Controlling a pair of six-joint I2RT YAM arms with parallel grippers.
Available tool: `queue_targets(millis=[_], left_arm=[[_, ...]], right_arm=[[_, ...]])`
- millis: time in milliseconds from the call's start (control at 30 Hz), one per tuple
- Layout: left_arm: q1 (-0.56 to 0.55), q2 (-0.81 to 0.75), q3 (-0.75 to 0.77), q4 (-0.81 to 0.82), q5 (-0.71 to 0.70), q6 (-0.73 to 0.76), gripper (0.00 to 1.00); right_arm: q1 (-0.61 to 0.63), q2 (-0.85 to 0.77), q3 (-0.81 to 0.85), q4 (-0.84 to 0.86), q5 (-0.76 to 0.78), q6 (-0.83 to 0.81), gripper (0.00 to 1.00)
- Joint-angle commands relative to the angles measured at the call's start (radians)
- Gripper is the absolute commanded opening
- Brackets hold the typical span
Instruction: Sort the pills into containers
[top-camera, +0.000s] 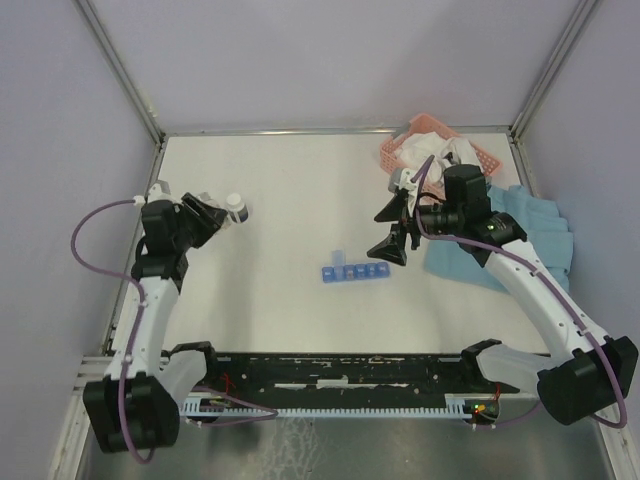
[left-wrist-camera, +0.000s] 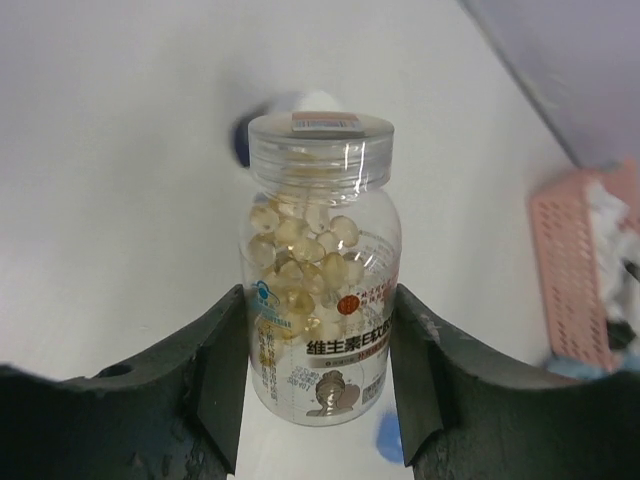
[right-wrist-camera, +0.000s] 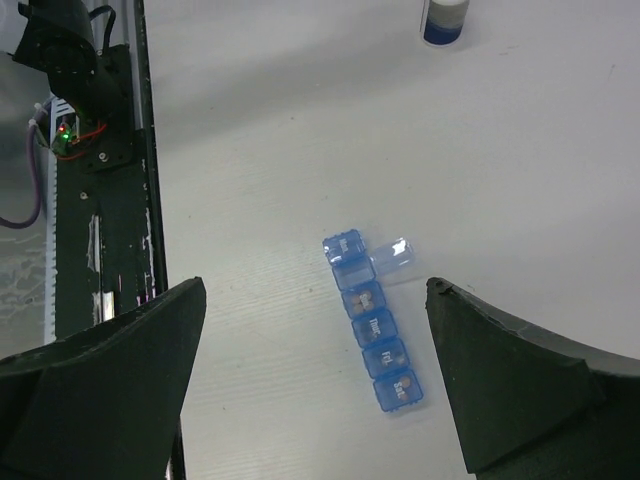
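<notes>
left fingers (left-wrist-camera: 215, 385) clench the capped pill bottle (left-wrist-camera: 320, 290) so nothing spills; right fingers (right-wrist-camera: 110, 370) hang spread, the blue organiser (right-wrist-camera: 372, 322) below between them

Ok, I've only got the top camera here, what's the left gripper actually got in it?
Observer: A clear bottle of yellowish pills. The left gripper is closed on its sides.
Operator: Opened yet?
Observer: No, its clear cap is on.
Operator: And over on the right, anything filled?
Observer: The right wrist view shows the organiser with one lid flipped open, and that compartment looks empty.
</notes>
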Motion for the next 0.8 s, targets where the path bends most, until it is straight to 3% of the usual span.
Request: queue_targets(millis=[0,67,133,267,633,767], left_arm=[[-0.088,-0.244,-0.168,0.331,0.378,0.033,0.14],[-0.219,-0.339,-0.241,0.505,0.413,-0.006,0.14],[-0.351,-0.412,-0.324,0.763,0.394,-0.045,0.14],[-0.587,-0.429,-0.422,1.072,0.301,-0.016,0.13],[-0.975,-0.173,-0.412,1.388,0.047,0.284,0.1],[-1.047,-0.092,-0.426,1.519,-0.03,0.347,0.09]], right_arm=[[-0.005,-0.048,-0.01,0.109,-0.079,0.094,1.0],[-0.004,-0.056,-0.028,0.195,-0.128,0.196,1.0],[-0.005,-0.066,-0.067,0.361,-0.172,0.402,1.0],[-0.005,-0.088,-0.16,0.703,-0.177,0.714,1.0],[-0.006,-0.106,-0.219,1.111,-0.163,1.111,1.0],[-0.002,-0.085,-0.232,1.159,-0.183,1.124,1.0]])
